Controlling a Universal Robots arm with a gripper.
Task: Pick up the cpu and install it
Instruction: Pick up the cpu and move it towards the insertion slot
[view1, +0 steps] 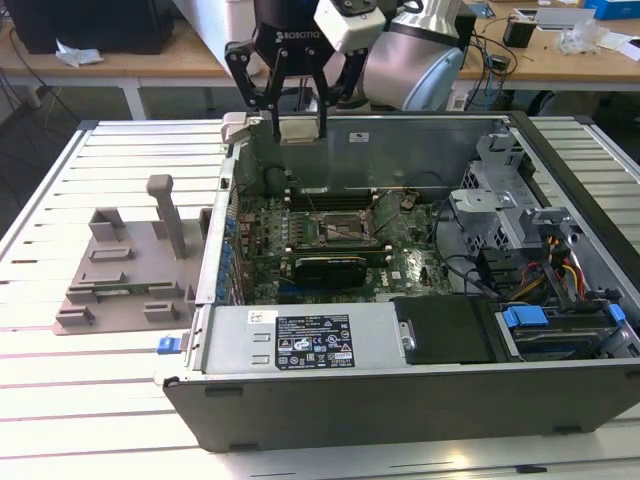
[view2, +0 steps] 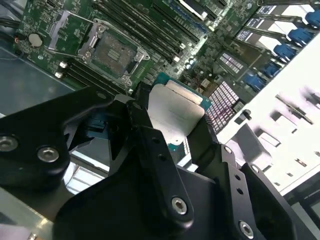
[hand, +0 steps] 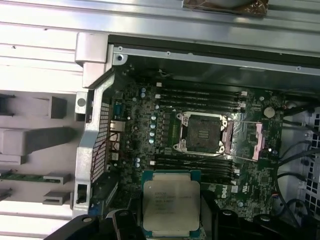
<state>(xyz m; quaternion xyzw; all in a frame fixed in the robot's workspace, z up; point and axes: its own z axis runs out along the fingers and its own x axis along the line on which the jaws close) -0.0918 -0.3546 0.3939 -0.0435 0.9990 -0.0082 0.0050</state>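
Observation:
My gripper (view1: 299, 128) hangs above the motherboard in the open computer case, shut on the cpu (view1: 299, 129), a small flat square chip with a silver-grey top. Both wrist views show the cpu (hand: 171, 206) (view2: 174, 117) pinched between my black fingers (view2: 150, 145), its metal lid facing the camera. The motherboard socket (hand: 202, 132) (view1: 343, 229) (view2: 111, 49) lies open below, with its metal load plate swung aside, and it holds no chip. The cpu is well above the board and off to one side of the socket.
The case (view1: 400, 385) lies on its side on a slatted white table (view1: 100, 400). A grey fixture (view1: 125, 270) with an upright post stands at the exterior view's left. A drive cage, blue latches (view1: 524, 318) and cables crowd the exterior view's right.

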